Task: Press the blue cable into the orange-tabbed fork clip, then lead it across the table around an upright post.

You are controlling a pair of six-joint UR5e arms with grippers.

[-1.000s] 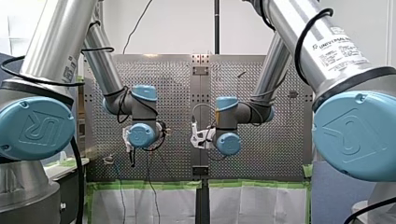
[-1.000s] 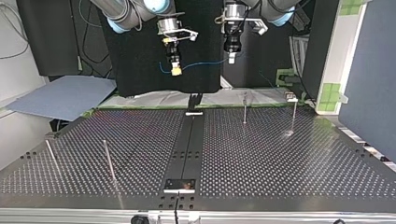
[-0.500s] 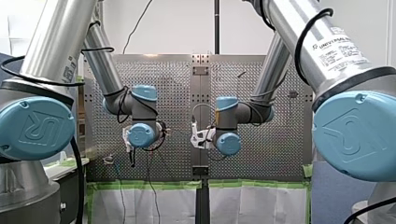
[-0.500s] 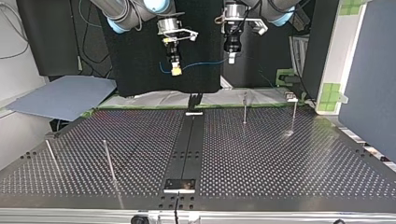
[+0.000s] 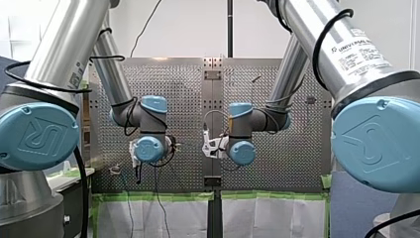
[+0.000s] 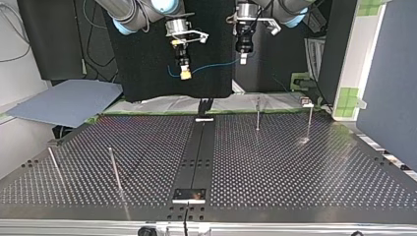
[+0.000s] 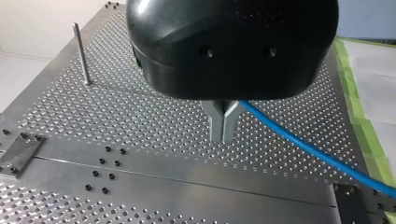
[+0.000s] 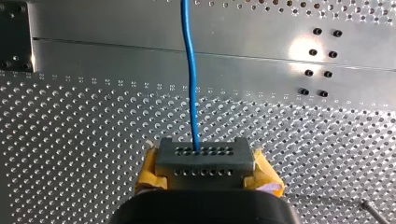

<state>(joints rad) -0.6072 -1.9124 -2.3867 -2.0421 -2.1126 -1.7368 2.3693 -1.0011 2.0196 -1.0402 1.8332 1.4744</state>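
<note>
Plain white wall (image 5: 188, 29), black backdrop (image 6: 147, 64), blue-grey sheet (image 6: 64, 102), green tape (image 6: 350, 96) on a pale post.

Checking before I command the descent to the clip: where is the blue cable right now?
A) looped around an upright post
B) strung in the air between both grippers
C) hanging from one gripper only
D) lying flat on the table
B: in the top view the blue cable spans from my right gripper to my left gripper, above the table.

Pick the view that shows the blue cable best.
The top view: the blue cable runs its whole span between my right gripper and my left gripper. Each wrist view shows only the stretch leaving its own gripper. The front view does not show it clearly.
</note>
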